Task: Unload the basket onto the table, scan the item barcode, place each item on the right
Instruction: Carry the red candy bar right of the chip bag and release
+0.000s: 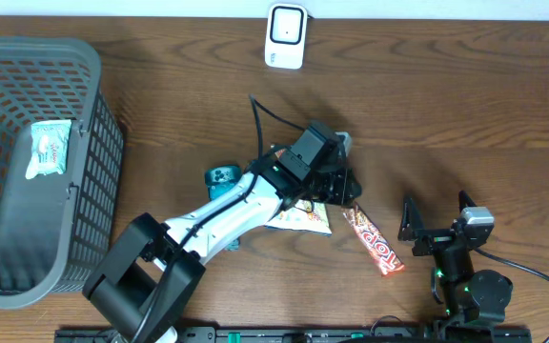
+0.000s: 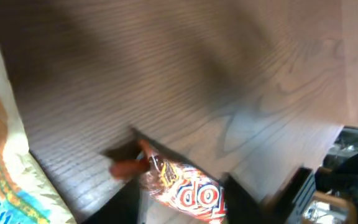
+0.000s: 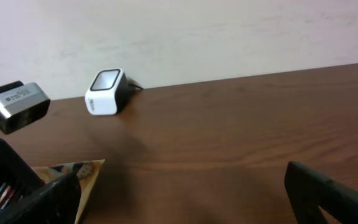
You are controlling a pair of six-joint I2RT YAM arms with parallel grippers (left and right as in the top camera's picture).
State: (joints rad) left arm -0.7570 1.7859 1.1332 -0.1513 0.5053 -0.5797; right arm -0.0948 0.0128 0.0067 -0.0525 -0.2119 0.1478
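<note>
The candy bar [image 1: 377,243] is seen lying on the bench [image 1: 465,105], its upper end flanked by the largely cropped left fingers [image 2: 240,200], a grip on it not being discernible, while the right fingers [image 3: 334,202] are spread wide and empty.

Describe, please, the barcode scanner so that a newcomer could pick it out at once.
Start at the dark brown wooden table and follow its far edge along the pale wall. Near the middle of that edge stands a small white box-shaped plastic scanner. Unlike the colourful crinkly snack wrappers mid-table, it is rigid, with a dark-framed window on its face.
</note>
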